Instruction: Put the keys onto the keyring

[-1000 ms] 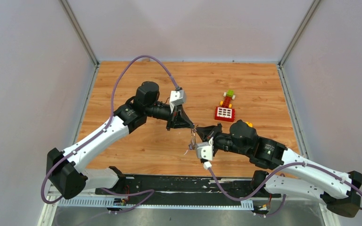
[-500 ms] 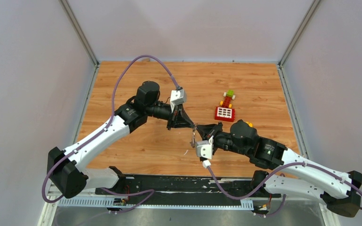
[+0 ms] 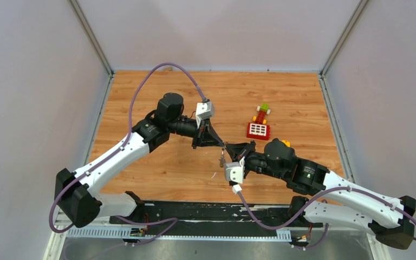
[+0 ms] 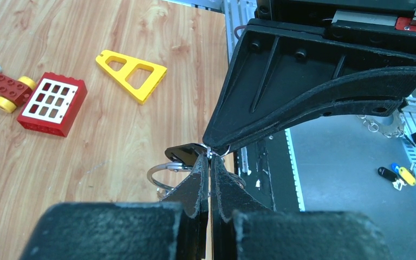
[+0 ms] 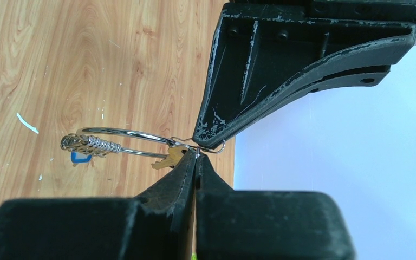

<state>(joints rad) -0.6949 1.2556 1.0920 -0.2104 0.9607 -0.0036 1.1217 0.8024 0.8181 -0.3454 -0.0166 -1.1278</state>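
Jaws pinched shut on both left gripper [image 4: 210, 161] and right gripper [image 5: 196, 157], tips meeting mid-air over the wooden counter [image 3: 157, 92]. Thin silver wire keyring [image 5: 120, 132] and small brass-coloured key [image 4: 184, 153] sit right at the pinch; can't tell who's holding which. I reckon we're mid-threading, so next needs a tiny, careful slide along the wire.

High view down over the table [image 3: 281, 89]; two close wrist views, face to face across the keyring [image 5: 130, 132].
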